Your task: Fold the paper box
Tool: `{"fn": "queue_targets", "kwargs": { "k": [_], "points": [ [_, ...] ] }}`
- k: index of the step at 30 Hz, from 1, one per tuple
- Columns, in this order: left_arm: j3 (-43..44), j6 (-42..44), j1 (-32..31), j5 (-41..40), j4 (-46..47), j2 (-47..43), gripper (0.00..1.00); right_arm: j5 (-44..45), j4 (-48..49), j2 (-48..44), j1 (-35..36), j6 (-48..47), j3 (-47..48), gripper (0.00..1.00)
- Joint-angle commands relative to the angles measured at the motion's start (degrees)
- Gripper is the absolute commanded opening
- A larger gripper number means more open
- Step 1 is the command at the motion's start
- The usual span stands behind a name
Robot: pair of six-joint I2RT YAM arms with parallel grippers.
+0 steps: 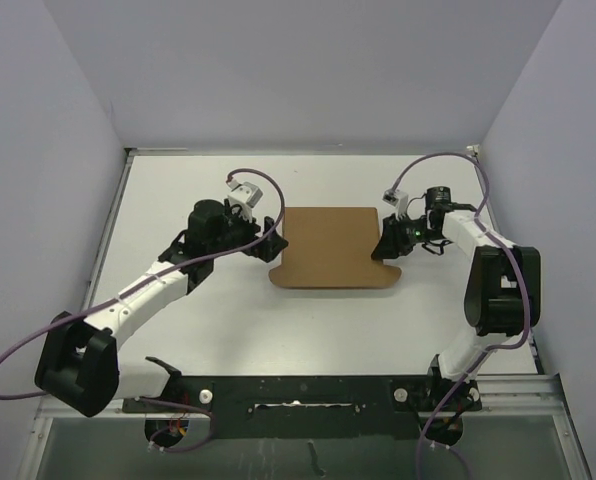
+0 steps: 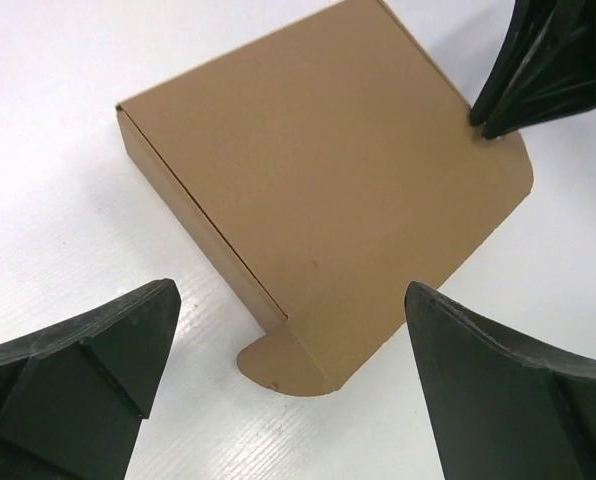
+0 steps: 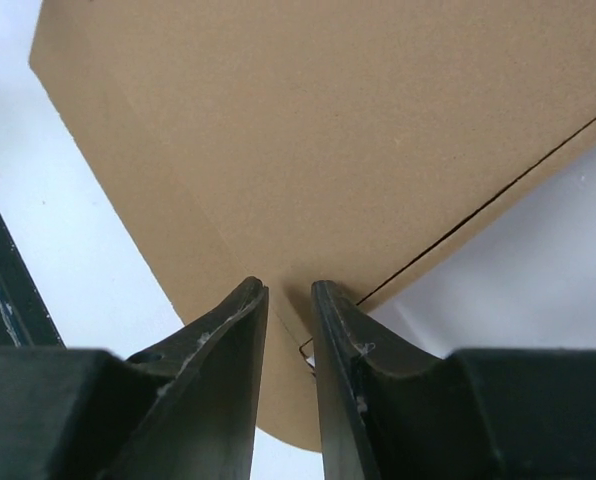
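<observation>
The paper box (image 1: 333,247) lies flat and closed in the middle of the white table, brown, with a rounded ear flap (image 2: 278,365) sticking out at its near left corner. My left gripper (image 1: 273,243) hovers at the box's left side with its jaws wide open and nothing between them (image 2: 290,300). My right gripper (image 1: 390,245) is at the box's right edge, pointing down at the cardboard (image 3: 328,130). Its fingers (image 3: 289,288) stand a narrow gap apart over a crease, with only the flap's surface showing between them. The same fingers (image 2: 538,70) touch the box's far corner in the left wrist view.
The white table (image 1: 178,190) is enclosed by pale walls at the left, back and right. A black rail (image 1: 298,395) with both arm bases runs along the near edge. Purple cables loop off each arm.
</observation>
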Motion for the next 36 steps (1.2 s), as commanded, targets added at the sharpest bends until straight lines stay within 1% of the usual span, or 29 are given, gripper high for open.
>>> {"fn": "queue_targets", "kwargs": {
  "k": [1, 4, 8, 10, 12, 15, 19, 25, 28, 32, 36],
  "points": [
    [0.53, -0.51, 0.24, -3.16, 7.51, -4.06, 0.98, -6.69, 0.74, -4.08, -1.13, -0.8, 1.12, 0.3],
    [1.64, -2.12, 0.28, -3.2, 5.63, -2.55, 0.98, -8.31, 4.26, -8.18, -2.76, 1.62, -0.78, 0.4],
    [3.58, -5.3, 0.45, -2.02, 3.11, 1.29, 0.97, -7.71, 9.46, -9.75, -6.19, 6.92, -3.91, 0.62],
    [4.08, -6.86, 0.61, -1.19, 2.77, 2.94, 0.97, -7.59, 10.81, -8.05, -7.55, 9.28, -4.25, 0.68],
    [4.86, -8.15, 0.97, -0.74, 1.51, 4.46, 0.97, -7.62, 10.75, -5.15, -8.16, 10.75, -3.71, 0.7],
    [6.17, -10.19, 1.9, 0.36, -0.43, 6.77, 0.97, -9.36, 9.63, -0.37, -8.14, 11.13, -2.48, 0.7],
    [6.65, -14.08, 4.31, 3.92, -0.07, 9.77, 0.95, -12.33, 10.23, 3.43, -8.15, 12.74, -2.0, 0.69],
    [7.76, -19.64, 7.1, 8.06, 0.15, 14.52, 0.93, -14.67, 10.24, 8.86, -8.23, 14.85, -0.46, 0.6],
    [8.16, -20.75, 7.36, 7.97, -0.47, 16.08, 0.93, -15.61, 10.62, 10.77, -8.77, 16.17, -0.18, 0.55],
    [7.87, -23.4, 7.31, 8.87, 0.46, 17.84, 0.93, -16.96, 10.99, 12.87, -10.75, 17.83, -0.54, 0.45],
    [6.32, -27.41, 7.46, 12.76, 5.71, 19.61, 0.93, -18.5, 10.39, 15.22, -12.41, 18.38, -0.39, 0.33]
  ]
}}
